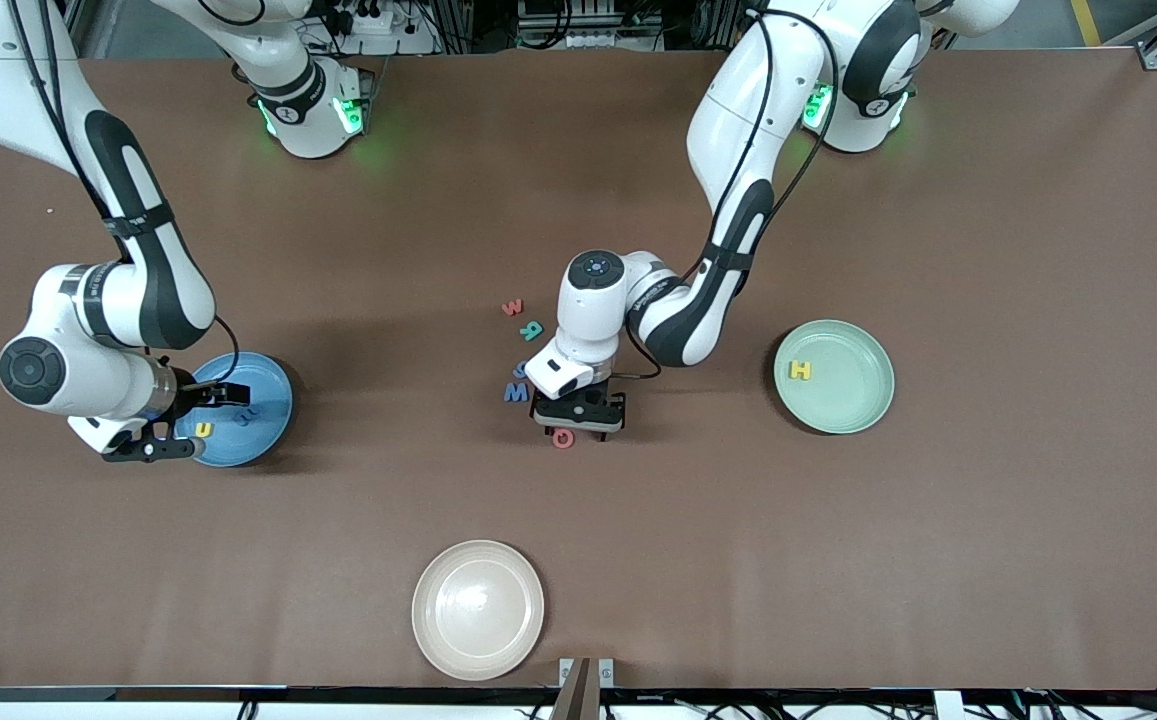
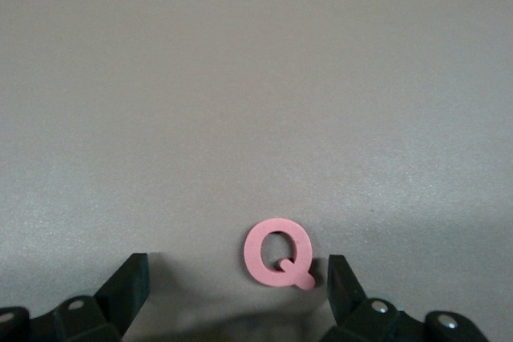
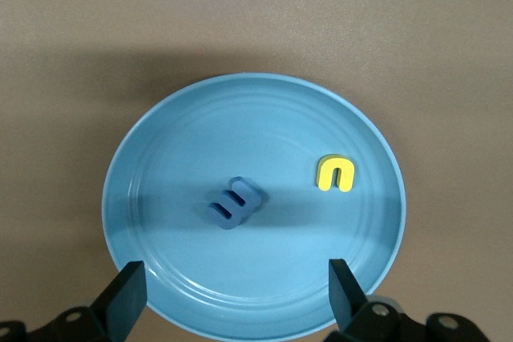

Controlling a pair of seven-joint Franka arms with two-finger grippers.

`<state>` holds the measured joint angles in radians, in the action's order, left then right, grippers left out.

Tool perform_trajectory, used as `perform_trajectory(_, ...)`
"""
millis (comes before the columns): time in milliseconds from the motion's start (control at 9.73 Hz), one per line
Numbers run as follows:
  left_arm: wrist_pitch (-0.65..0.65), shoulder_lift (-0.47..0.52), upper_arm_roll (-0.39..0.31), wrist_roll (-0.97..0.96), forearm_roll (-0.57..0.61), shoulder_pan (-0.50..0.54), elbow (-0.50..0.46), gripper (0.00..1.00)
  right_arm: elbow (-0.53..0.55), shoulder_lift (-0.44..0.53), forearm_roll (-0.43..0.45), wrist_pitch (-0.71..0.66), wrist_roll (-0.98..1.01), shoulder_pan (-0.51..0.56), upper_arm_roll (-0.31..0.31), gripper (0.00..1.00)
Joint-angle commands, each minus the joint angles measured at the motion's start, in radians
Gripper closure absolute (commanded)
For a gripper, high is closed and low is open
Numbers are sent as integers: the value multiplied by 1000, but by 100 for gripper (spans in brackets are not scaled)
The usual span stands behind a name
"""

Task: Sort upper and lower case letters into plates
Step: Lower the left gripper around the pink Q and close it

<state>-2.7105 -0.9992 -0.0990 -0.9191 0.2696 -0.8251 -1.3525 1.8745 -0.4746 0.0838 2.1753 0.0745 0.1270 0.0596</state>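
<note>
Left wrist view: left tool (image 2: 232, 294), spread, straddles pink Q (image 2: 278, 253), needing descent and pinch; right tool (image 3: 232, 298) hangs spread over blue plate (image 3: 160, 158).

Even, bright overhead light fills the scene. On the brown worktop (image 1: 988, 520) soft shadows lie under both arms and beside the blue plate (image 1: 268, 400). The white plate (image 1: 478, 610) shows a mild glare patch. Green lamps glow at the arm bases. Both wrist views are sharp, and the left one looks washed-out and greyish.
</note>
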Motion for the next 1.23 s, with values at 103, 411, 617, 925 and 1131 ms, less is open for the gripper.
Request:
perform_trajectory(103, -17, -19, -13, -4, 23, -8, 23, 7, 9, 19, 11, -2, -12, 2, 5, 0)
perform_trajectory(411, -17, -21, -11, -11, 22, -8, 18, 10, 9, 19, 11, -2, -13, 2, 5, 0)
perform_trajectory(617, -15, -21, -11, -11, 22, -8, 15, 15, 9, 19, 11, -2, -13, 0, 5, 0)
perform_trajectory(925, -15, -21, -11, -26, 20, -9, 15, 16, 9, 19, 10, -3, -13, -6, 5, 0)
perform_trajectory(1131, -15, -21, -10, -26, 19, -9, 15, 36, 9, 19, 10, -3, -13, -6, 6, 0)
